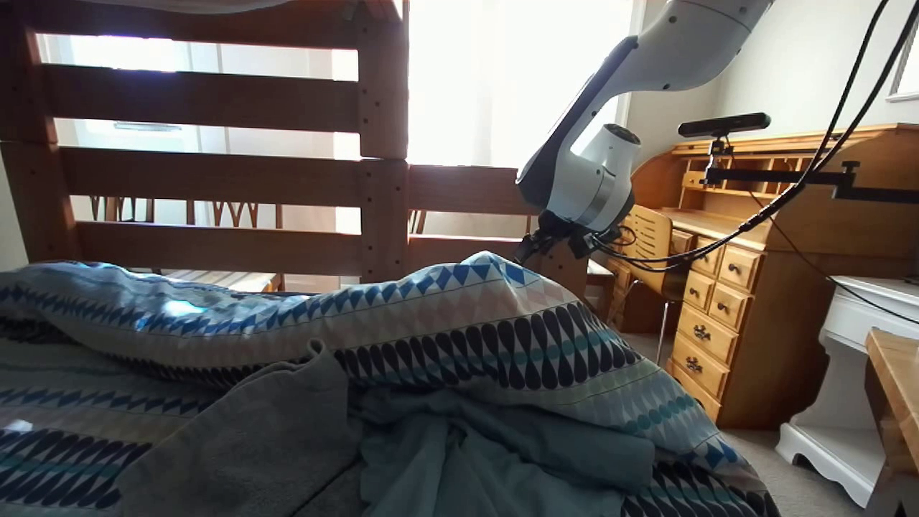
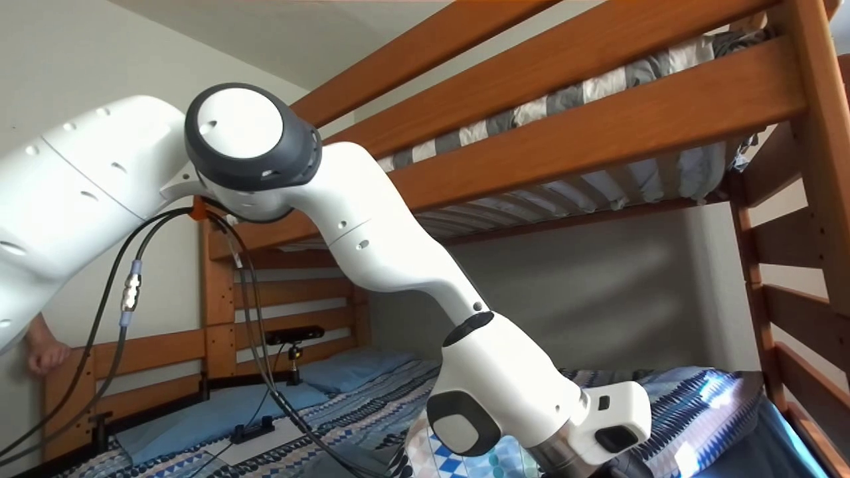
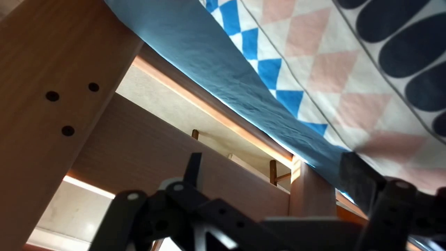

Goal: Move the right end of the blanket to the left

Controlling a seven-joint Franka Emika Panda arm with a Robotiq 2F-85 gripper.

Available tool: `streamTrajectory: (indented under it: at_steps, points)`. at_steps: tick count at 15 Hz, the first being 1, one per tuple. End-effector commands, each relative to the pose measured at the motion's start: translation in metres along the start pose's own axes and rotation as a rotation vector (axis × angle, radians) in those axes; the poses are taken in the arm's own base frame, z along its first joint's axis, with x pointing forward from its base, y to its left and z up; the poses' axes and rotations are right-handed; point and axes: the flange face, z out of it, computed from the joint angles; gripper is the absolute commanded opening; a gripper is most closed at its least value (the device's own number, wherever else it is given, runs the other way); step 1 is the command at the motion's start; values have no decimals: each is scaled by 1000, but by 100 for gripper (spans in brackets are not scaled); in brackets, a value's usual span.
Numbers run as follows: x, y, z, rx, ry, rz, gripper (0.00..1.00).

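Across the bed (image 1: 215,248), one patterned blanket (image 1: 445,316) lies bunched into a raised ridge (image 1: 492,278), which likely gives something to pinch. One gripper (image 3: 273,164), its two fingers (image 3: 360,179) spread and holding nothing, hangs just beside that ridge, presumably lined up to grab and pull left. Two blue pillows (image 2: 204,421) lie well apart from it.

Your bed (image 1: 384,215) bears the blanket (image 1: 467,309), grey-teal cloth (image 1: 244,438) on the near side and, left in an exterior view, blue pillows (image 2: 352,372).
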Motion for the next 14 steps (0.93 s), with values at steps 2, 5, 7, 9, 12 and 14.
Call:
streamTrajectory:
  at_steps: [2,5,7,9,12,14]
  points:
    - [0,0,0,0,0,0,100]
    - [0,0,0,0,0,0,100]
    - [-1,3,-6,0,-9,-11,100]
    - [6,6,-17,46,-20,-58,100]
    - [12,5,-23,111,-43,-95,100]
    - [13,0,-25,176,-78,-91,100]
